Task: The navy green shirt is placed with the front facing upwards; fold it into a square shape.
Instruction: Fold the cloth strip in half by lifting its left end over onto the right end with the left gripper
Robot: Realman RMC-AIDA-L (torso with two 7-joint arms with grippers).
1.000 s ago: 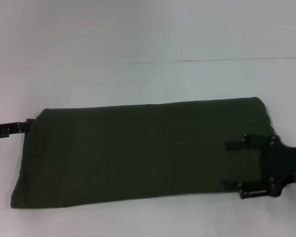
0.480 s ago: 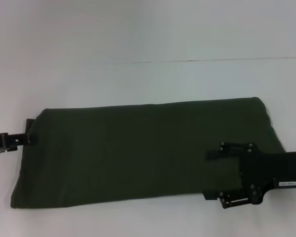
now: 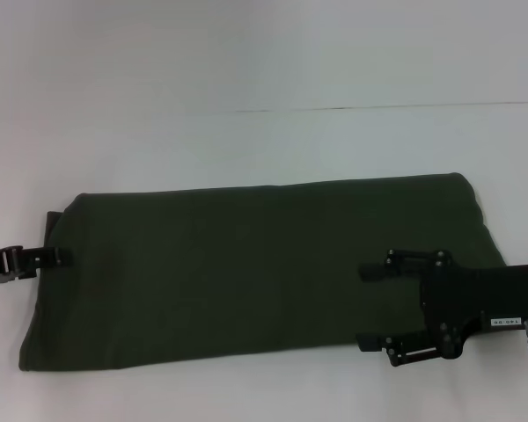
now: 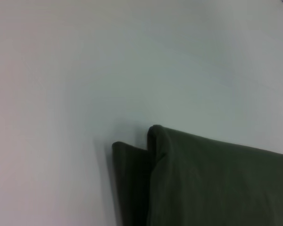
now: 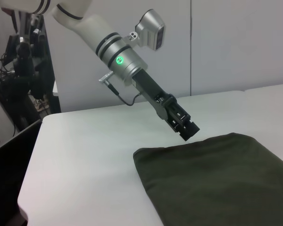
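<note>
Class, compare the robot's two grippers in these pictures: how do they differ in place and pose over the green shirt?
The left gripper sits at the shirt's left end; the right gripper reaches in over its right end. The right gripper's fingers are spread open; the left's look closed. Both are black and point inward.

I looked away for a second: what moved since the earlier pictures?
The right end effector, open, slid leftward over the shirt. The left end effector crept in to the shirt's left edge. The shirt stayed a flat folded strip on the table.
</note>
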